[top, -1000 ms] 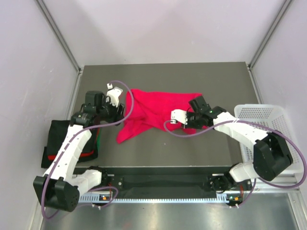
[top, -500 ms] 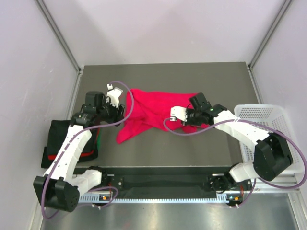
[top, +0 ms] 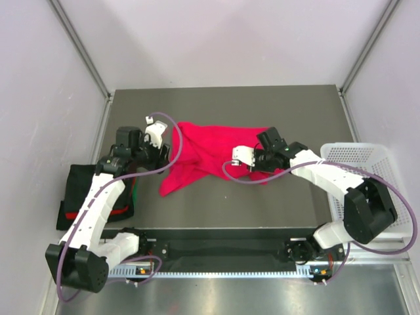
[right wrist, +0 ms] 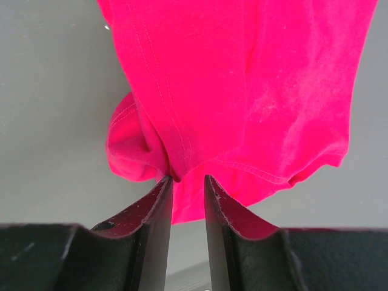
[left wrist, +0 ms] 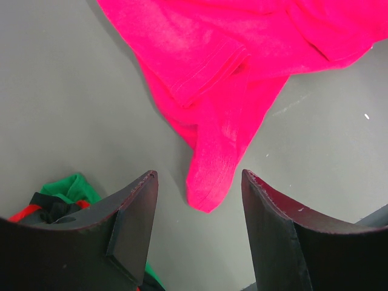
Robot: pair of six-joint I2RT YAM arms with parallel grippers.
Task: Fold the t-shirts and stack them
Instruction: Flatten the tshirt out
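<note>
The magenta-red t-shirt (top: 210, 147) lies crumpled on the grey table (top: 223, 105), with a sleeve trailing to the lower left. My left gripper (top: 157, 141) is open and empty, hovering by the shirt's left edge; in the left wrist view the sleeve tip (left wrist: 209, 182) lies below, between my open fingers (left wrist: 130, 212). My right gripper (top: 252, 161) is at the shirt's right side, slightly open above the shirt (right wrist: 254, 91), with no cloth between the fingertips (right wrist: 163, 188). The folded pile of black, red and green shirts (top: 85, 190) sits at the table's left edge, partly under my left arm.
A white mesh basket (top: 367, 170) stands off the table's right edge, behind my right arm. Pale walls and metal rails enclose the table on three sides. A green and red corner of the pile (left wrist: 66, 194) shows beside my left finger.
My right gripper has shifted slightly up and to the left, above the shirt, which has stayed in place. My left arm has barely moved.
</note>
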